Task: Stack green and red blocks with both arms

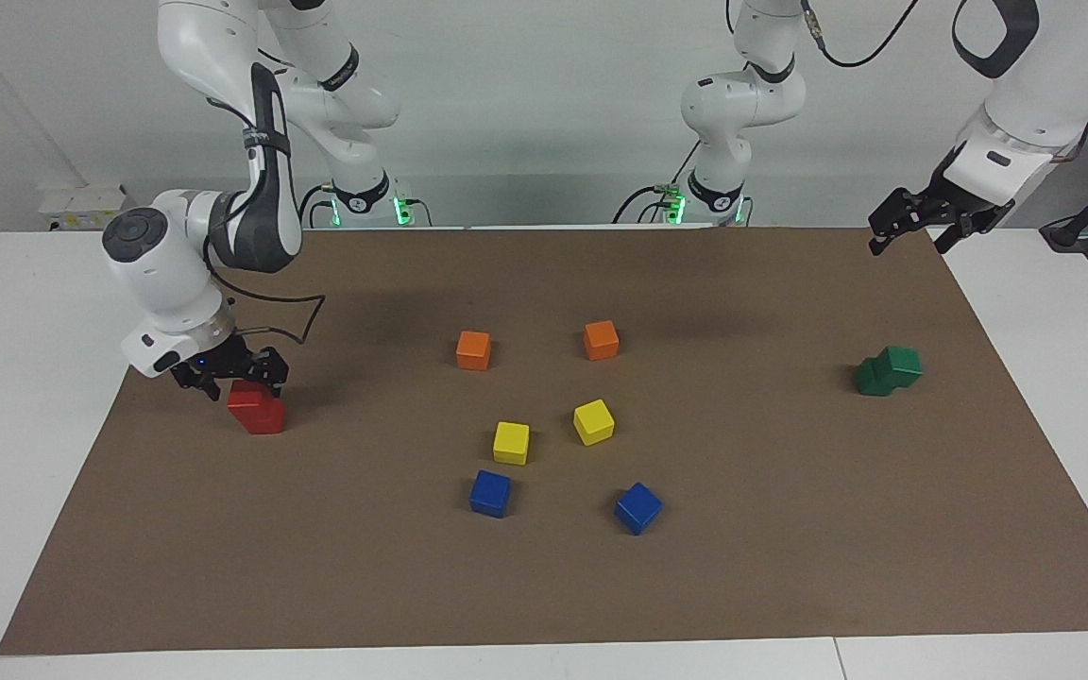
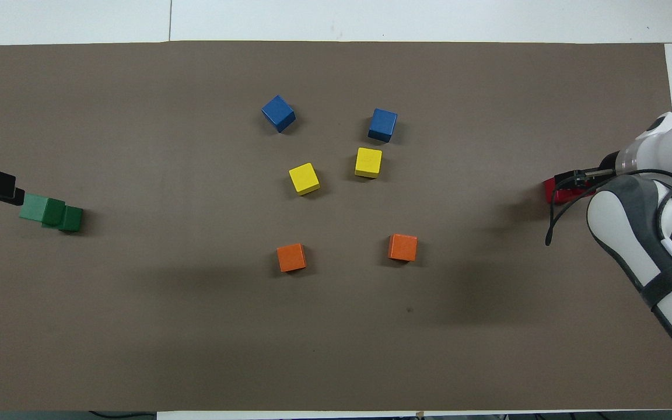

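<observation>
Directly under right tool (image 1: 230, 376): red blocks (image 1: 258, 408)

Mat (image 1: 790, 567): plain flat brown, no pattern. Table (image 1: 15, 378): white. Green blocks (image 1: 888, 370), two: dark green, the upper face paler under the light. Red blocks (image 1: 258, 409): bright red, apparently two, though they read as a single mass. Orange cubes (image 1: 473, 349), two. Yellow cubes (image 1: 511, 442), two. Blue cubes (image 1: 490, 493), two. Arms (image 1: 213, 113): white shells with grey bands and joint caps. Left gripper (image 1: 912, 225) and right gripper (image 1: 232, 370): black.
</observation>
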Tool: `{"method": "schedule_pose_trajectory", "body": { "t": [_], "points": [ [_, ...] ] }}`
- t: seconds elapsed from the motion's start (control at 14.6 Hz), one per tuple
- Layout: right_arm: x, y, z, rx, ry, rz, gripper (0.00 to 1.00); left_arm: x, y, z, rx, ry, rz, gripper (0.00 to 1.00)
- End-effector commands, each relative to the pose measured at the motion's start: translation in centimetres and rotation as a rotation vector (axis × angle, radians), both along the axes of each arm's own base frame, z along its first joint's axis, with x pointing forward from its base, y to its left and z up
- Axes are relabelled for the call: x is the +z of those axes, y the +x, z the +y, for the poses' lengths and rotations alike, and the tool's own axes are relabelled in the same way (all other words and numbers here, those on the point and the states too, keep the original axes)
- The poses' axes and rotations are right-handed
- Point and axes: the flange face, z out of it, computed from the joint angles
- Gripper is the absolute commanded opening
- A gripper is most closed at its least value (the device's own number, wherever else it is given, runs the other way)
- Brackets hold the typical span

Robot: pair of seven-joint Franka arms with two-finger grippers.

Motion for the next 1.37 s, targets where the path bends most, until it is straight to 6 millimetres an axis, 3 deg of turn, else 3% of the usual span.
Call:
{"method": "schedule_pose_trajectory", "body": {
  "t": [0.0,0.14,0.21,0.41,0.55,0.69,1.03,1.31],
  "points": [
    [4.0,0.7,0.6,-0.013,0.010,0.013,1.00,0.7,-0.3,-0.3,0.003,0.013,0.006,1.00],
    [8.3,0.2,1.2,-0.003,0.008,0.020,1.00,0.8,-0.3,-0.3,0.003,0.012,0.000,1.00],
    [10.8,-0.5,2.9,0.022,0.006,0.003,1.00,1.0,-0.3,-0.3,0.003,0.013,-0.007,1.00],
    [17.3,-4.0,5.5,0.061,-0.001,-0.012,1.00,1.2,0.3,-0.3,0.003,0.016,-0.062,1.00],
    [20.1,-5.8,6.0,0.067,-0.002,0.004,1.00,1.4,0.3,-0.3,0.003,0.016,-0.067,1.00],
    [22.0,-5.6,6.6,0.066,0.019,0.006,1.00,1.3,0.4,-0.2,0.003,0.019,-0.072,1.00],
    [22.3,-3.4,6.7,0.055,0.037,0.037,1.00,1.1,1.1,0.2,0.013,0.021,-0.133,1.00],
    [22.4,-3.4,6.7,0.034,0.037,0.041,1.00,1.2,1.2,0.1,0.013,0.021,-0.134,1.00]
  ]
}}
